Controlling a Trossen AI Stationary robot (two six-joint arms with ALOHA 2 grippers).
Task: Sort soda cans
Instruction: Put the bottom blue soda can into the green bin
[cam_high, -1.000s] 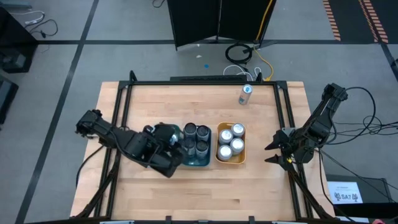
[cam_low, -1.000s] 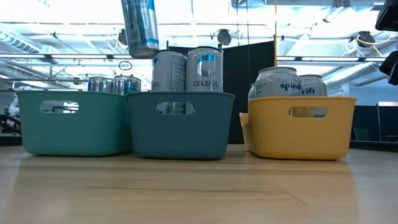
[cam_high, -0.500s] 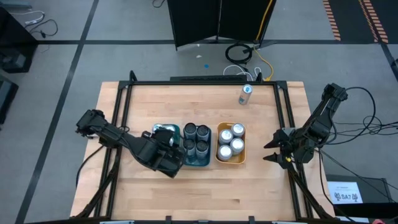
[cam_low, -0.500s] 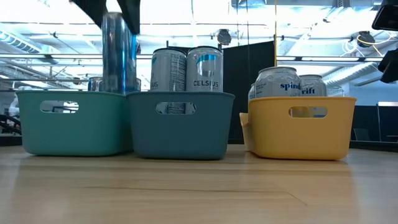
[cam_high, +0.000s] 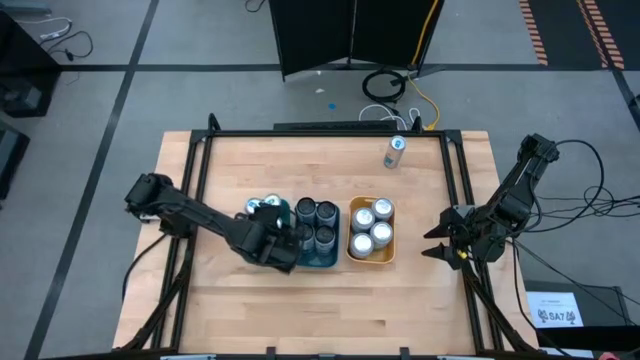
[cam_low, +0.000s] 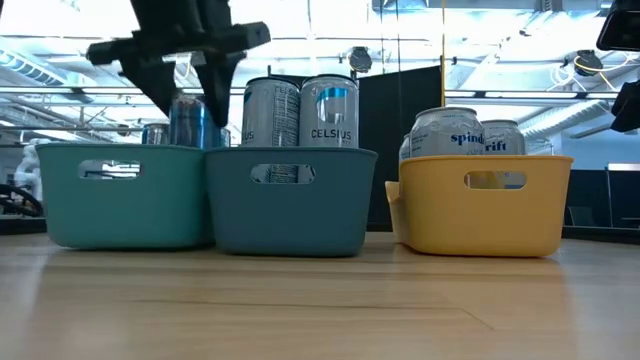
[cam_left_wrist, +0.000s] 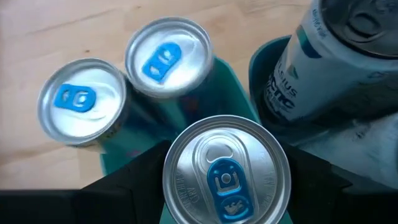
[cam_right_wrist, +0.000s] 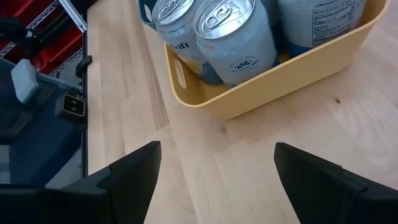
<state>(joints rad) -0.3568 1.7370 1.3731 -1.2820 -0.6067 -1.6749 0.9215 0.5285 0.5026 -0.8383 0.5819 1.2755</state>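
Note:
My left gripper (cam_high: 268, 238) is over the teal tray (cam_low: 120, 210), shut on a silver soda can with a blue tab (cam_left_wrist: 226, 171). That can (cam_low: 190, 125) stands upright inside the tray, its base hidden by the wall. Two more blue-tab cans (cam_left_wrist: 81, 102) (cam_left_wrist: 168, 56) stand beside it. Dark-topped cans (cam_high: 318, 225) fill the darker blue tray (cam_low: 290, 200), and silver cans (cam_high: 372, 225) fill the yellow tray (cam_low: 485, 205). One can (cam_high: 395, 152) stands alone near the far edge. My right gripper (cam_high: 435, 247) waits open, right of the yellow tray. My left gripper pinches the blue-tab can between its two fingers at the upper wall just under the rim (cam_left_wrist: 171, 186). The fingers (cam_low: 218, 85) come from above, pointing down, one on each side of the can's top. The can stays upright, its lower part sunk in the teal tray.
The three trays sit side by side in the table's middle, touching or nearly so. A black frame (cam_high: 200, 170) borders the table. Bare wood lies on the near side (cam_low: 320, 300) and between the yellow tray and my right gripper (cam_right_wrist: 249, 155).
My left gripper has come down with the blue-tab can, shifting a little toward the table's left. The can was lifted high above the trays a second ago. Now it stands lowered into the teal tray next to the other blue-tab cans.

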